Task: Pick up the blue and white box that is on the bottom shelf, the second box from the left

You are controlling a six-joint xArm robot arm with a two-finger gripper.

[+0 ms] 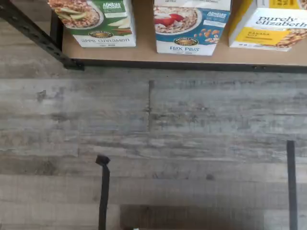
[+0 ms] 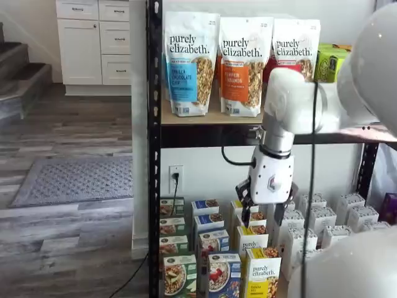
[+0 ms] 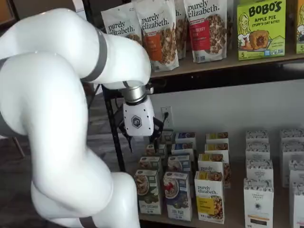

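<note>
Hovering gripper [image 3: 143, 141] in front of blue and white box [image 3: 177, 195]

The blue and white box [image 1: 191, 26] is showing a white top, a blue lower band and a bowl with red berries. Beside it, a green-and-white carton [image 1: 96, 21] and a yellow-and-white carton [image 1: 271, 24] are sitting on the tan board of the bottom shelf [image 1: 144, 56], above the grey, streaked wood-grain floor [image 1: 153, 139].

on the bottom shelf [image 3: 237, 209] the blue and white box [image 3: 177, 195] stands in the front row, between two cartons, with more rows behind it. the gripper [image 3: 142, 139] hangs in front of those rows, apart from it.
</note>
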